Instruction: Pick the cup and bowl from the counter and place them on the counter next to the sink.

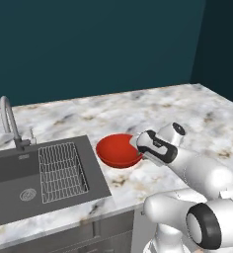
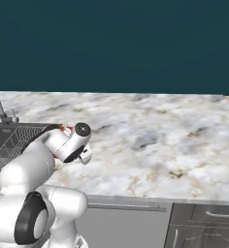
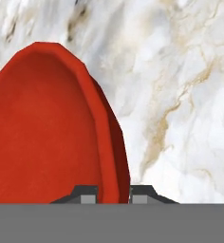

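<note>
Left base view: we see the veined marble surface (image 1: 177, 106) carrying the recessed dark sink (image 1: 10, 183) with its wire rack (image 1: 61, 171). Our white arm (image 1: 197, 173) reaches low and forward. The glossy red bowl (image 1: 116, 149) sits just beside the sink, its thin rim clamped in the pincer (image 3: 113, 195).

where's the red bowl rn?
In the left base view the bowl sits on the counter just right of the sink; in the hand view the claw pinches its rim.
</note>
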